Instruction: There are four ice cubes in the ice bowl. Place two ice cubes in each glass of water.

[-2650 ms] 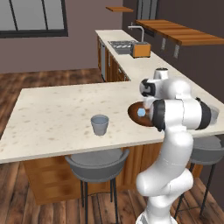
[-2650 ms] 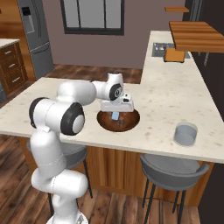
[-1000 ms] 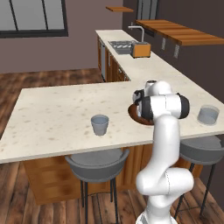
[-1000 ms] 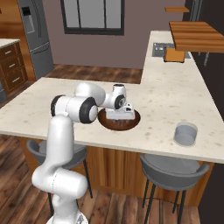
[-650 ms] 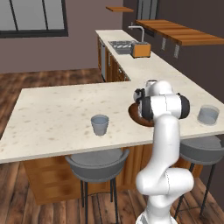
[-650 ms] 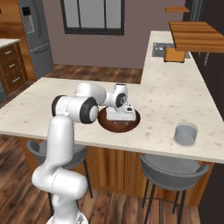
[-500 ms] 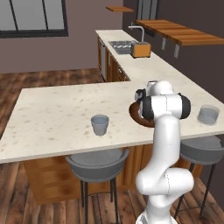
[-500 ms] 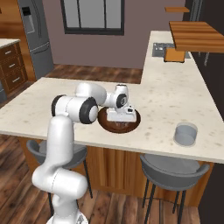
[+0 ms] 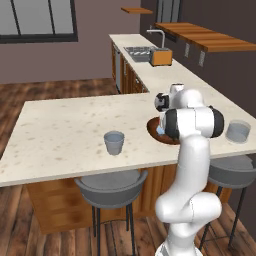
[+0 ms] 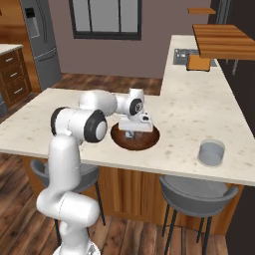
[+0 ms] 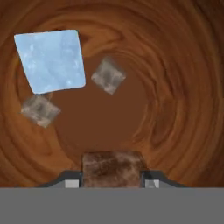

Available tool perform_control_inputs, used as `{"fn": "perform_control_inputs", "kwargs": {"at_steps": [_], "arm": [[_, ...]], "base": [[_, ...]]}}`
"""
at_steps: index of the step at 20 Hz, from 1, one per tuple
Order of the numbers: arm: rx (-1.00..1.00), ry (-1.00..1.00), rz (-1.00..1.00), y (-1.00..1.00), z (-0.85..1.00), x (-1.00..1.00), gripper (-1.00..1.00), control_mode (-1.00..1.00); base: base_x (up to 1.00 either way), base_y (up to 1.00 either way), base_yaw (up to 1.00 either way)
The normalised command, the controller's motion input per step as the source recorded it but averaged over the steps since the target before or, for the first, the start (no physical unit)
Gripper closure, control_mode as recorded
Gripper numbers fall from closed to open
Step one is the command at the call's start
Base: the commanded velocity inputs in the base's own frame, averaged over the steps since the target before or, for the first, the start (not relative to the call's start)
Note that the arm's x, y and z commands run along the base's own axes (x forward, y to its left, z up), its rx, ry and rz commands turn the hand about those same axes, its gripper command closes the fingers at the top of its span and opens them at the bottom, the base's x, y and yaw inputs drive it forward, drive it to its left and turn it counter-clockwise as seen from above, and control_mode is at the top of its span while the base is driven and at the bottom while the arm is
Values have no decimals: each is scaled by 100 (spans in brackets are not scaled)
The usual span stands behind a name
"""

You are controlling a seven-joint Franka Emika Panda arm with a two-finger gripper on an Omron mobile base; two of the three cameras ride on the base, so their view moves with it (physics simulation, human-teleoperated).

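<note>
While down in ice bowl (image 10: 149, 141), hand (image 11: 112, 181) pinches ice cube (image 11: 112, 168).

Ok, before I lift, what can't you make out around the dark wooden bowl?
- Hand view: the brownish block between the tips of the gripper is cut off at the bottom edge; contact unclear.
- Left base view: the white arm covers most of the shallow dark reddish-brown wooden bowl, hiding its contents.
- Right base view: the hand hides the bowl's middle.
- Grey-blue tumblers: too small to tell ice inside.
</note>
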Motion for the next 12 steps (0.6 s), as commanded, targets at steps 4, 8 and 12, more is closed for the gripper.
{"fn": "perform_control_inputs", "kwargs": {"at_steps": [4, 8, 12], "arm": [[0, -5, -7, 30, 100, -84, 100, -100], [1, -26, 0, 86, 100, -66, 100, -100], [0, -30, -4, 100, 85, -20, 100, -100]], "base": [[0, 0, 0], [0, 0, 0], [0, 0, 0]]}}
